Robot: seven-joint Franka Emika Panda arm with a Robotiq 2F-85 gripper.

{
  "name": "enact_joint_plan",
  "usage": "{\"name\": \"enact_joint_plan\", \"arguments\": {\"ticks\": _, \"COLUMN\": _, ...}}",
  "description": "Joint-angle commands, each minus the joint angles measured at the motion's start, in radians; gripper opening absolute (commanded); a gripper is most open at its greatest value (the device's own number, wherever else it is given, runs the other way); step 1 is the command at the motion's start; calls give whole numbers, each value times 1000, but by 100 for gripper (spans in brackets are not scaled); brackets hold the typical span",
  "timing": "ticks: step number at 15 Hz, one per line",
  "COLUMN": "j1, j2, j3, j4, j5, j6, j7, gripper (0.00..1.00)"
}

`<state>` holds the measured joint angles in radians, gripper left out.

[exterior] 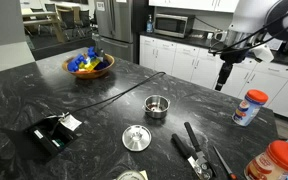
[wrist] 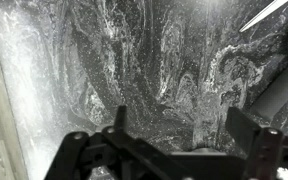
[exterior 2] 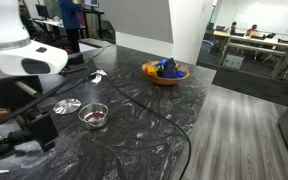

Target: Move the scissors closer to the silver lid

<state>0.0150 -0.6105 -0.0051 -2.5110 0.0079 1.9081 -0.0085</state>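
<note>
The black two-fingered Robotiq gripper [wrist: 181, 135] fills the bottom edge of the wrist view. Its fingers [wrist: 119, 128] are spread wide with only bare stone between them, and it holds nothing. Beneath it lies the dark grey marbled stone countertop [exterior: 44, 90], which takes up most of both exterior views. The white Franka arm [exterior: 259, 20] reaches in from above in an exterior view, and the gripper hangs in the air, clear of the counter.

A round wooden bowl holding blue and yellow things [exterior: 89, 66] sits toward the far edge. A thin black cable [exterior: 114, 92] trails across the stone. A flat black device with a white tag [exterior: 50, 133] rests near the front. A jar with an orange lid [exterior: 279, 160] stands at the front corner, and a white canister with a red cap [exterior: 251, 107] stands behind it.

The silver lid [exterior: 136, 137], a flat round shiny metal disc with a small central knob, lies just beside the small open steel pot [exterior: 157, 106], on its nearer side. A bulky black-handled tool with a metal head [exterior: 194, 152] lies near the lid. The scissors [exterior: 222, 163], a slim silver thin-bladed pair, lie flat on the counter just beyond that tool. The tool is therefore between the scissors and the lid, and the scissors do not touch the lid. The gripper is well apart from the scissors.
</note>
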Motion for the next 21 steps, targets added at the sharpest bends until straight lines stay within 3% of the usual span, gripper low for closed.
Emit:
{"name": "enact_joint_plan", "arguments": {"ticks": 1, "j1": -3, "j2": 0, "j3": 2, "j4": 2, "j5": 1, "j6": -2, "j7": -1, "gripper": 100}}
{"name": "enact_joint_plan", "arguments": {"ticks": 13, "j1": 11, "j2": 11, "j3": 7, "j4": 9, "j5": 10, "j6": 11, "j7": -12, "gripper": 100}}
{"name": "enact_joint_plan", "arguments": {"ticks": 21, "j1": 202, "j2": 59, "j3": 91, "j4": 20, "j5": 99, "j6": 28, "j7": -137, "gripper": 100}}
